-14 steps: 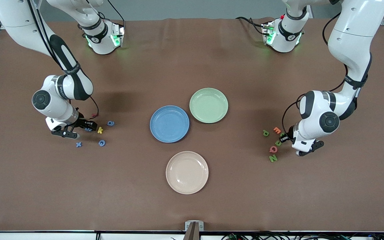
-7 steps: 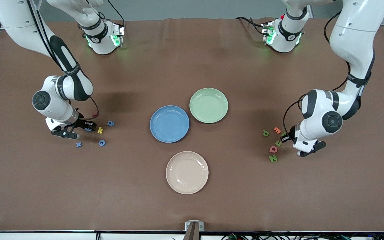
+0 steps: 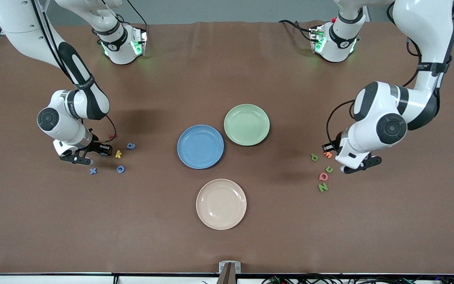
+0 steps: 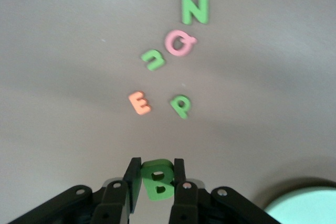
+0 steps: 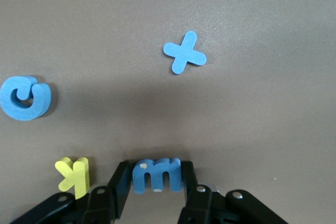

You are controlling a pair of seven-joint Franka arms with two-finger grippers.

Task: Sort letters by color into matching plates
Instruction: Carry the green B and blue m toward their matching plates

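while up over the green letters, left gripper (image 4: 155, 182) pinching small green foam letter b (image 4: 157, 179); pale green round plastic plate (image 3: 246, 124) lying toward ten o'clock. right gripper (image 5: 155, 181) low at table, closing around blue foam letter m (image 5: 156, 174), blue plate (image 3: 200, 146) toward three o'clock.

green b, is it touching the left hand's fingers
Touching. The left wrist view shows the green B clamped between both fingers of the left hand, no gap on either side, lifted above the table.
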